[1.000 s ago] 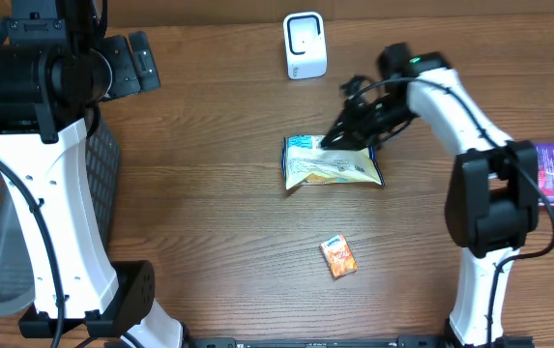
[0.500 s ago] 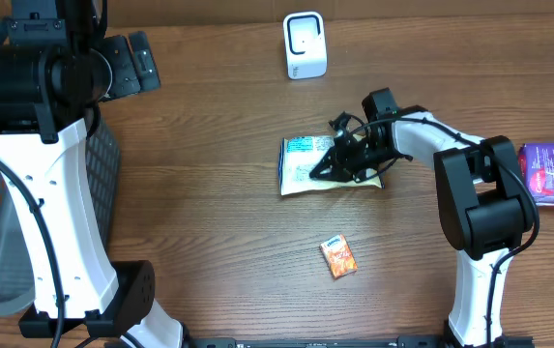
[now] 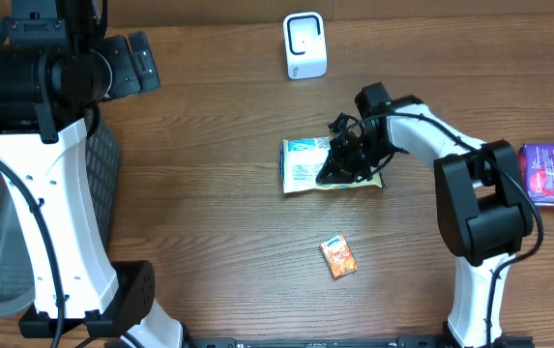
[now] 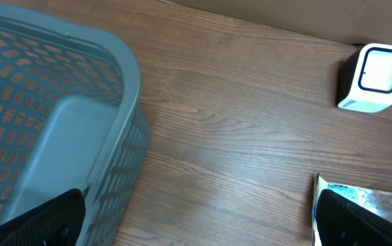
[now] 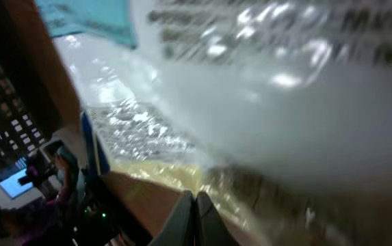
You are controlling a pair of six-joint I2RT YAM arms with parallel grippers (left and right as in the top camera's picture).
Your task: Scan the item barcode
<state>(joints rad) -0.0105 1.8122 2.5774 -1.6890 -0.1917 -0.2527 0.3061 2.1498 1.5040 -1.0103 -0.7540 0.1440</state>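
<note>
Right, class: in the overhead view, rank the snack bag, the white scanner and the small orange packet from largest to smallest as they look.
1. the snack bag, clearly largest even though partly covered
2. the white scanner
3. the small orange packet

The end effector [image 5: 196, 205], fingers pressed together, points at a shiny crinkled snack bag [image 5: 271, 109] filling the frame just beyond it, print blurred.

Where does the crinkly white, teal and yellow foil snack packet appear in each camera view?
Overhead: crinkly white, teal and yellow foil snack packet sits mid-frame.
Left wrist: bottom right corner.
Right wrist: fills the frame, close up.
Landmark: white box-shaped scanner, beyond the packet, in overhead and left wrist only.
</note>
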